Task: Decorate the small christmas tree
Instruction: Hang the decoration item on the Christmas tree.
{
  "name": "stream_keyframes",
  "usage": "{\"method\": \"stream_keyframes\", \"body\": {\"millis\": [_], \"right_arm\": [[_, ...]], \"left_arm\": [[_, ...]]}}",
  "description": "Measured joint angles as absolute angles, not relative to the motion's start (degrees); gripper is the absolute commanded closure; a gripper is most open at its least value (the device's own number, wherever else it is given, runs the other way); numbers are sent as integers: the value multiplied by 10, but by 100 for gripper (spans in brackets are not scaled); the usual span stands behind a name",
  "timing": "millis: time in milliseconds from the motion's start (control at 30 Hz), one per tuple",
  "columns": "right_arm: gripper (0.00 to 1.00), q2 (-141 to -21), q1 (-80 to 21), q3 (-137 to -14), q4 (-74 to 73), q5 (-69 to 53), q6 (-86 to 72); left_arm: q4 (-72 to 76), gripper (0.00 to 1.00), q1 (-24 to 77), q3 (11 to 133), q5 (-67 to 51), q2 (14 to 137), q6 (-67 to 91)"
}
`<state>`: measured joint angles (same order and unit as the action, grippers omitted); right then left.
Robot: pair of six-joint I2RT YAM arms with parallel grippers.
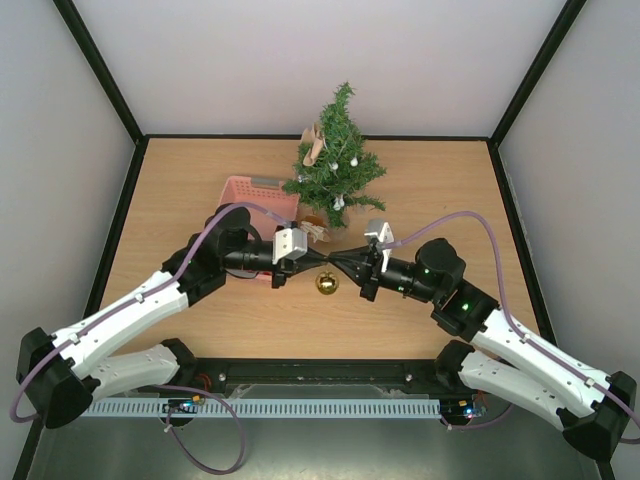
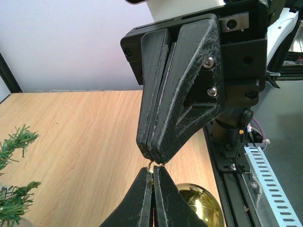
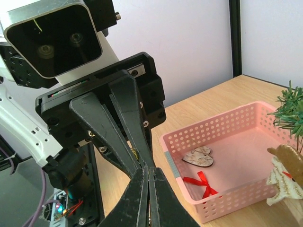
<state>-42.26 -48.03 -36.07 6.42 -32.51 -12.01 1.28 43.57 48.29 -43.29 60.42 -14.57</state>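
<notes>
The small christmas tree stands at the back centre, with small silver baubles and a beige ornament on it; its branches show in the right wrist view. My left gripper and right gripper meet tip to tip in front of the tree. Both are shut on the thin gold hanging loop of a gold ball. The ball hangs just below the tips. In the right wrist view the right gripper touches the left fingers.
A pink perforated basket sits left of the tree. It holds a wooden heart and a red bow. A pale ornament hangs low at the tree's foot. Black frame posts and white walls surround the wooden table.
</notes>
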Motion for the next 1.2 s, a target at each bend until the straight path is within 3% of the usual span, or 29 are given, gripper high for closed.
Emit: {"method": "stream_keyframes", "body": {"millis": [333,833,1200], "right_arm": [[98,-438,-480,-381,45,-243,-88],[98,-496,-476,-416,52,-56,-68],[98,-552,-411,-457,78,-32,-64]], "left_arm": [[17,98,436,510,-371,633,-135],[11,98,433,649,-268,769,-60],[36,98,432,681,-203,808,-18]]}}
